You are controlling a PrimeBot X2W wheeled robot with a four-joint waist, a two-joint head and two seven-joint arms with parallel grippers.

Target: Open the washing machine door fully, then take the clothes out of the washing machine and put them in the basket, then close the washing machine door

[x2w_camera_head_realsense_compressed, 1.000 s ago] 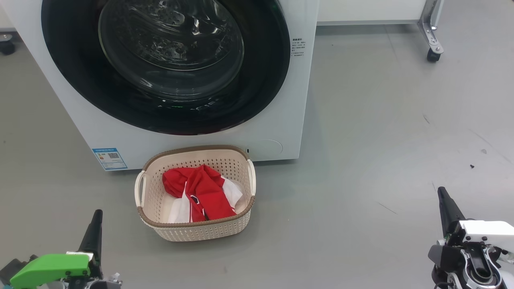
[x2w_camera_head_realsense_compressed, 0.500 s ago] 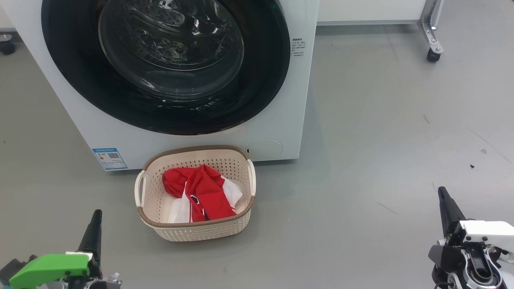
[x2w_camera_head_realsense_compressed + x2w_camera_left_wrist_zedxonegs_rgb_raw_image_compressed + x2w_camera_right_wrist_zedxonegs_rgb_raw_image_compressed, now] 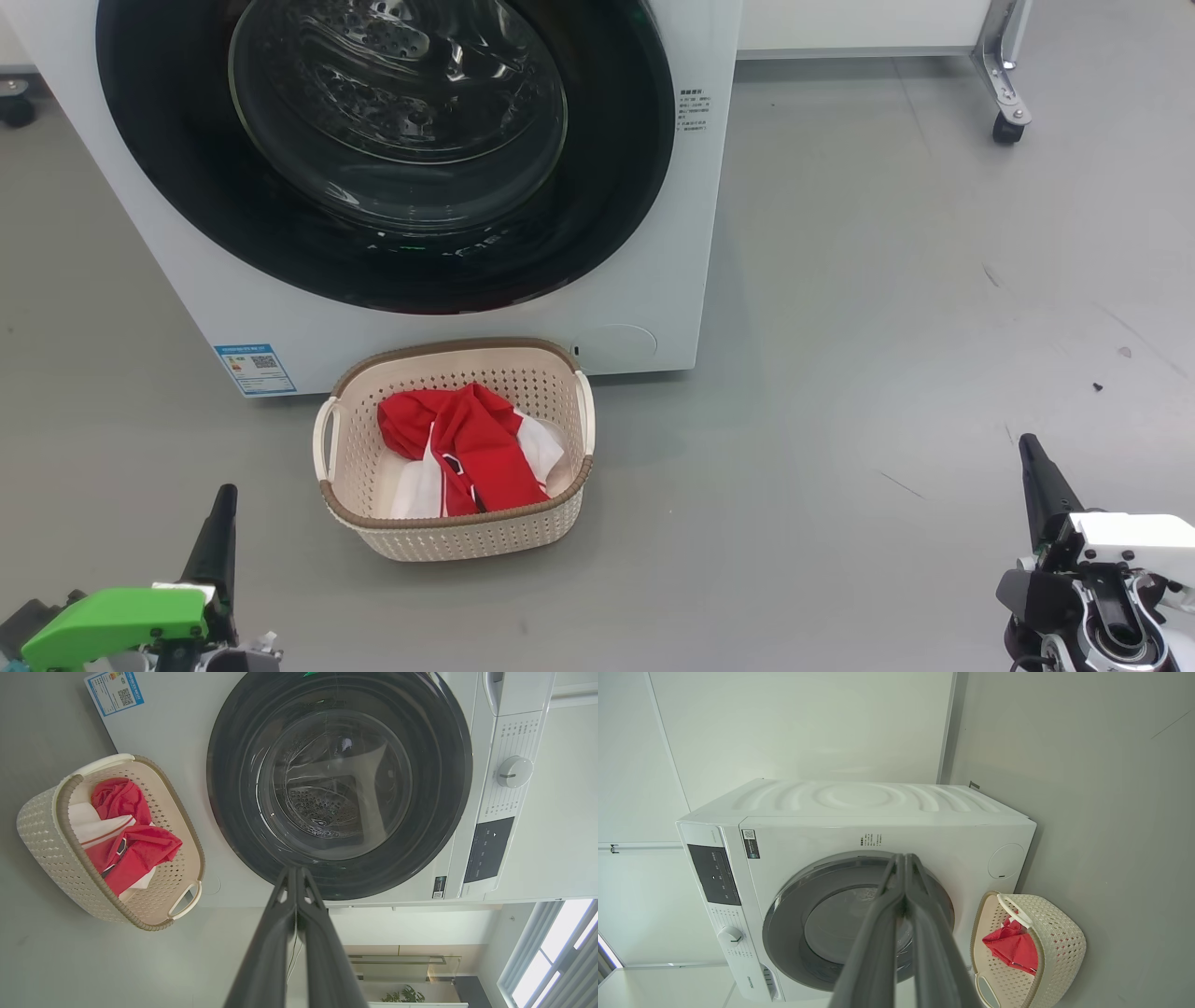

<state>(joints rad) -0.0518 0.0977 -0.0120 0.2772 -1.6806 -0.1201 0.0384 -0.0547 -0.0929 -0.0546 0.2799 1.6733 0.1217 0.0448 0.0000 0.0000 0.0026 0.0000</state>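
The white washing machine [image 3: 653, 233] [image 3: 173, 723] [image 3: 859, 807] stands ahead with its round black-rimmed door [image 3: 383, 159] [image 3: 338, 784] [image 3: 859, 919] shut flat against the front. Before it on the floor sits the cream basket [image 3: 467, 541] [image 3: 46, 840] [image 3: 1057, 947], holding red and white clothes [image 3: 467, 448] [image 3: 126, 844] [image 3: 1013, 947]. My left gripper [image 3: 224, 499] [image 3: 296, 872] rests low at the lower left, shut and empty. At the lower right, my right gripper [image 3: 1027, 448] [image 3: 903, 858] is likewise shut with nothing in it. Both are well short of the basket and the washer.
Grey floor [image 3: 887, 327] spreads wide to the right of the washer. A metal leg on a castor [image 3: 1006, 121] stands at the back right, and another wheel [image 3: 17, 107] shows at the far left edge. A white wall panel [image 3: 859, 28] runs behind.
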